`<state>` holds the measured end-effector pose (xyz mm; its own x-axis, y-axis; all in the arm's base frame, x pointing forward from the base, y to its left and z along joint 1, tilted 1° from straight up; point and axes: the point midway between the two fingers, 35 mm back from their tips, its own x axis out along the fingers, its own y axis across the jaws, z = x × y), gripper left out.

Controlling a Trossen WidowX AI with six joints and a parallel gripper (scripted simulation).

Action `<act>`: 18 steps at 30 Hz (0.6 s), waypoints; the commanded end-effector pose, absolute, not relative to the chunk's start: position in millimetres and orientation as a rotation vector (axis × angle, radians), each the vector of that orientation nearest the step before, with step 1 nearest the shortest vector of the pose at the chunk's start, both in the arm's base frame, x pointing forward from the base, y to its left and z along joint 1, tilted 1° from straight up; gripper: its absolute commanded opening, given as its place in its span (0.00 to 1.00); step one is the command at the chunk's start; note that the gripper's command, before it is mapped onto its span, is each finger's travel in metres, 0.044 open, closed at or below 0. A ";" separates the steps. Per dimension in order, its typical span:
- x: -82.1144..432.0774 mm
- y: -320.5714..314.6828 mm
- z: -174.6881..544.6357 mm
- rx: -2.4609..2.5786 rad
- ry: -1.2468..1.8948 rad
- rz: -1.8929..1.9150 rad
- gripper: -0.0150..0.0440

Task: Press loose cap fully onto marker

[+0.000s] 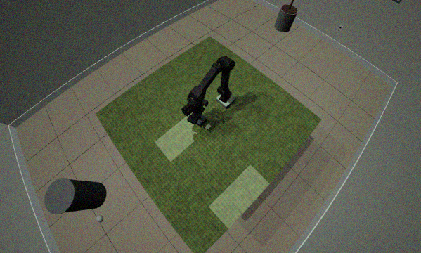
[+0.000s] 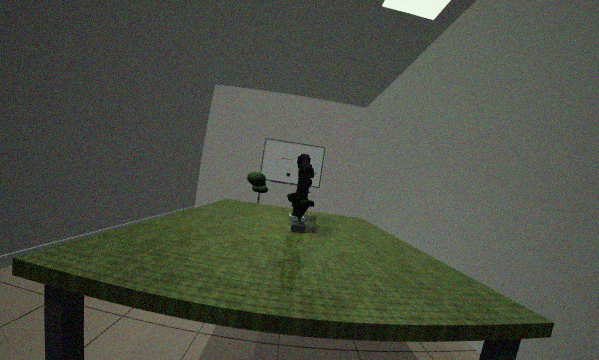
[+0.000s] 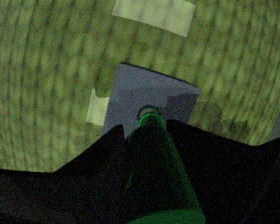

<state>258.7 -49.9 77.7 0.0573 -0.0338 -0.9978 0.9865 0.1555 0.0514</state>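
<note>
The grey holder block (image 3: 133, 82) (image 2: 298, 228) stands on the green table. The green marker (image 3: 152, 120) rises from the dark round hole in the block. The green cap (image 3: 163, 218) is in line over the marker, its flat top toward the wrist camera. My gripper (image 3: 145, 129) is shut on the cap, low over the block, with a black finger on each side. The seam between cap and marker is hidden in the dark, so I cannot tell how far the cap is on. In the top and exterior views the arm hides the marker and cap.
The white arm base (image 1: 225, 100) is bolted behind the block, and its edge shows at the right of the wrist view. Bright light patches (image 1: 175, 140) (image 3: 156, 15) and the arm's shadow fall on the green table top (image 1: 143, 102) (image 2: 204, 260).
</note>
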 end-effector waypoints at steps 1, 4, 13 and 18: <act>255.9 -49.4 54.6 1.083 1.252 -1.092 0.25; 256.2 -50.2 50.1 1.083 1.252 -1.092 0.25; 255.7 -51.5 44.7 1.083 1.252 -1.092 0.25; 255.3 -51.4 43.8 1.083 1.252 -1.092 0.25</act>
